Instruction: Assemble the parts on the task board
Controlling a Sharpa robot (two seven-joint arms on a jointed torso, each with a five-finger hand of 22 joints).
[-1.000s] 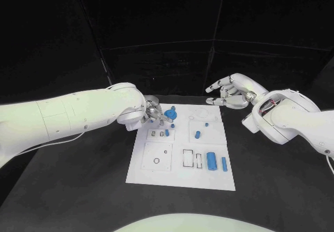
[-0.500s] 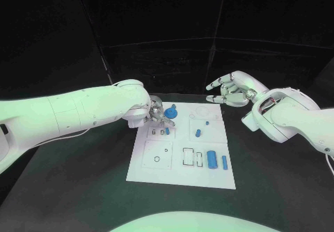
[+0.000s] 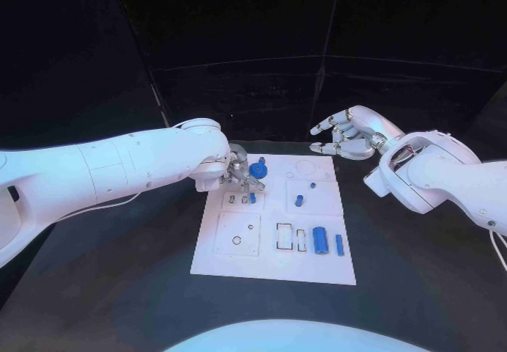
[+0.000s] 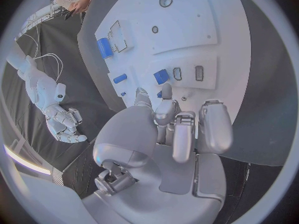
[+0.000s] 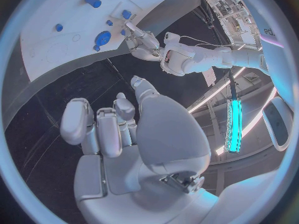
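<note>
The white task board lies mid-table. My left hand is low over its far left corner, fingers curled, fingertips down beside a round blue part and a small blue piece. I cannot make out whether they pinch anything. The small piece stands next to two empty slots, and the fingers leave most of the round part in view. My right hand hovers beyond the far right corner, fingers spread, holding nothing. From its wrist I see the left hand close to the round part.
More blue parts sit on the board: a peg, a small stud, a thick cylinder and a thin bar near the front right. Bare black table surrounds the board.
My left hand has edged slightly inward over the board's far left corner. The right hand and the blue parts stay where they were.
</note>
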